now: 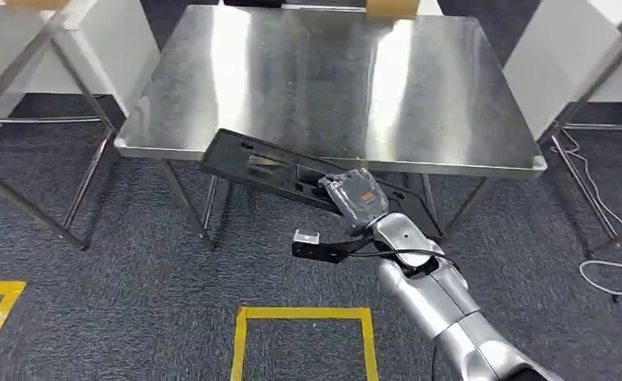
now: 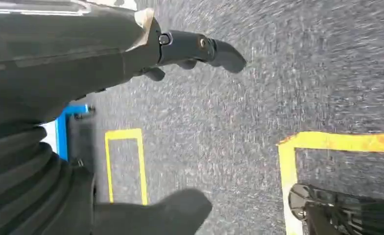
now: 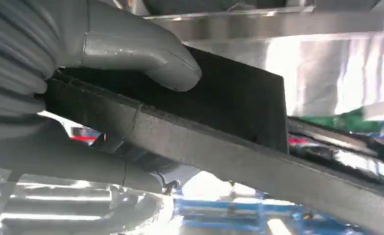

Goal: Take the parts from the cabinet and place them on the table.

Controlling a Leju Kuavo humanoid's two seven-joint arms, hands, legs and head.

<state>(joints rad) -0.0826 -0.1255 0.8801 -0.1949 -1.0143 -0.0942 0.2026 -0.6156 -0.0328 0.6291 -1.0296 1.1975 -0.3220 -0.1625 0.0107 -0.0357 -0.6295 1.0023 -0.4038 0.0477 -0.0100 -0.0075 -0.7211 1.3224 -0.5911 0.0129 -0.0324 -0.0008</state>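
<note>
A long flat black plastic part is held by my right hand just in front of the steel table's near edge, its far end reaching over that edge. In the right wrist view the thick grey thumb presses on top of the black part and a finger shows beneath it. My left hand hangs over the grey carpet, fingers and thumb spread apart with nothing between them.
Steel-topped tables with metal legs stand at the left and right of the steel table. Yellow tape squares mark the grey carpet. A white cable trails on the floor at the right.
</note>
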